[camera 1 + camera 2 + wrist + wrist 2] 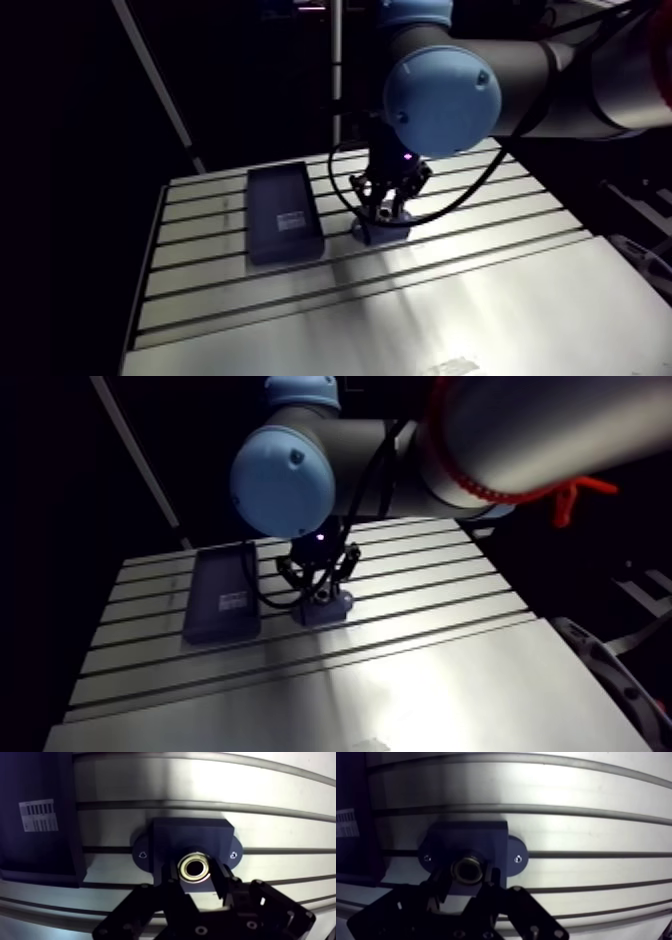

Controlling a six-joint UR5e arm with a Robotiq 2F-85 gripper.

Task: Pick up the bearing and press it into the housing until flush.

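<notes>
Brass-coloured ring bearing (184, 867) clamped between fingers of black two-finger pincer (196, 877), held at bore mouth of dark-blue flanged housing block (192, 834) on slotted aluminium tabletop (275, 802). Bearing axis upright, opening faced towards wrist.

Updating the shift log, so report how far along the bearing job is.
Done: the bearing is picked up and sits clamped in the gripper. In hand: it is held right at the bore of the dark housing, seemingly lined up with it. Left: pressing it flush. How deep it sits cannot be told from these views, and the gripper has not let go.
</notes>
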